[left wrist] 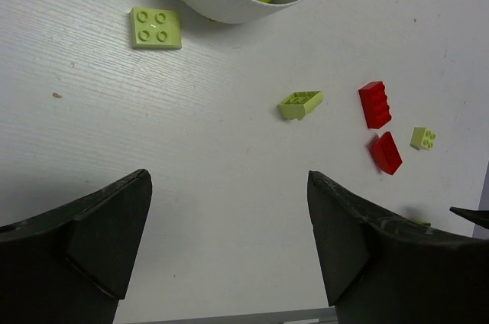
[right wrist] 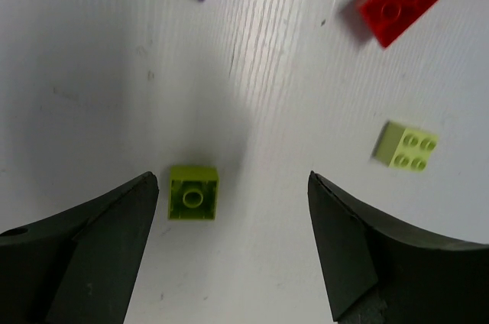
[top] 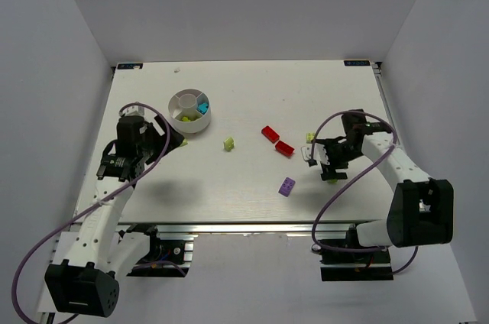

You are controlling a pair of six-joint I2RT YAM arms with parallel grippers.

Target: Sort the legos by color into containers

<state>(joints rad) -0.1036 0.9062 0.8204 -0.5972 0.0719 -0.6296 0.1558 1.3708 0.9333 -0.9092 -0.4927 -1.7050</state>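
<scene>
Legos [top: 286, 186] — scattered over worktop [top: 229, 179] middle and right side, lime and cyan ones already in dish [top: 189, 127] toward far-left corner; pick-up step, right gripper [right wrist: 231, 202] jaws apart above lime brick [right wrist: 192, 193] — next calls for lowering and closing; left gripper [left wrist: 229, 202] jaws apart, empty.

Red legos [top: 270, 132], lime lego [top: 228, 143], purple lego [top: 286, 186], white dish [top: 188, 125]

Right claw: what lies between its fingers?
Nothing yet; one small lime-green lego lies loose below the fingers of the open right claw; the right wrist view shows it.
</scene>
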